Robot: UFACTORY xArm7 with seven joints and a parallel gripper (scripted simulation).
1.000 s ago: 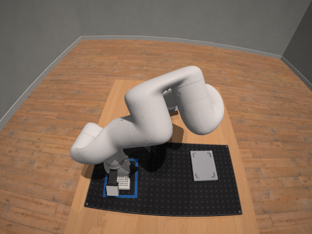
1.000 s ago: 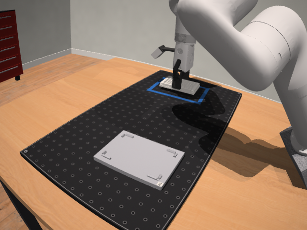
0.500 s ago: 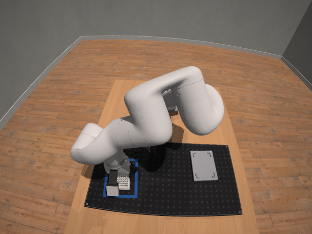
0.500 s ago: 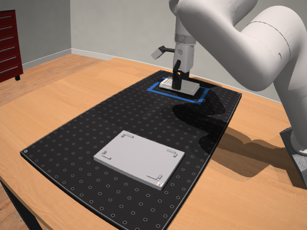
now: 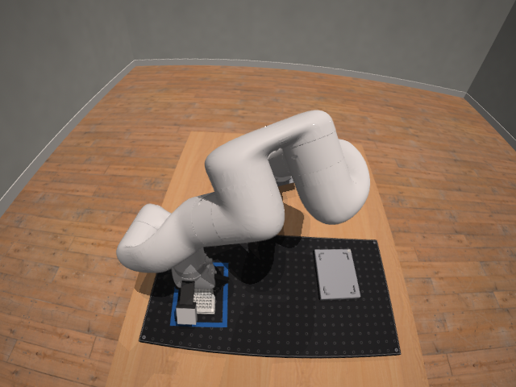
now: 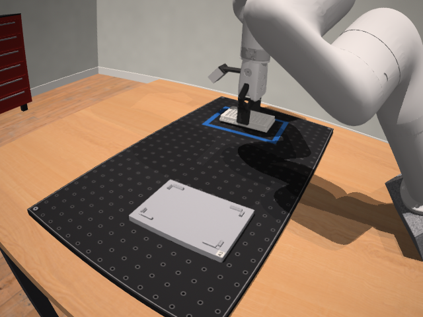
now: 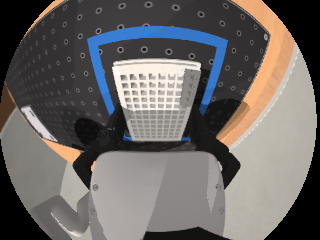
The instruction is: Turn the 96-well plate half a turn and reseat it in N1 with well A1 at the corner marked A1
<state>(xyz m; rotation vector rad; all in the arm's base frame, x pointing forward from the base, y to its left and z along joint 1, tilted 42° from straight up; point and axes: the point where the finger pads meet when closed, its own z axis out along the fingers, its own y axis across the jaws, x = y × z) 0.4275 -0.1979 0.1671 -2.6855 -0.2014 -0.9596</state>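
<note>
The white 96-well plate is level and low over the deck, inside the blue taped outline B1. I cannot tell whether its underside touches the deck. My gripper is shut on the plate, one finger against each long side. The gripper's camera and arm hide part of the plate in the top view. The cut corner cannot be made out. The grey nest N1 is empty, with locators at its corners. Its A1 label is at the near right corner in the exterior view.
The black perforated deck lies on the wooden table. The arm's links reach over the deck's back edge and cast shadows between B1 and N1. A red cabinet stands beyond the table.
</note>
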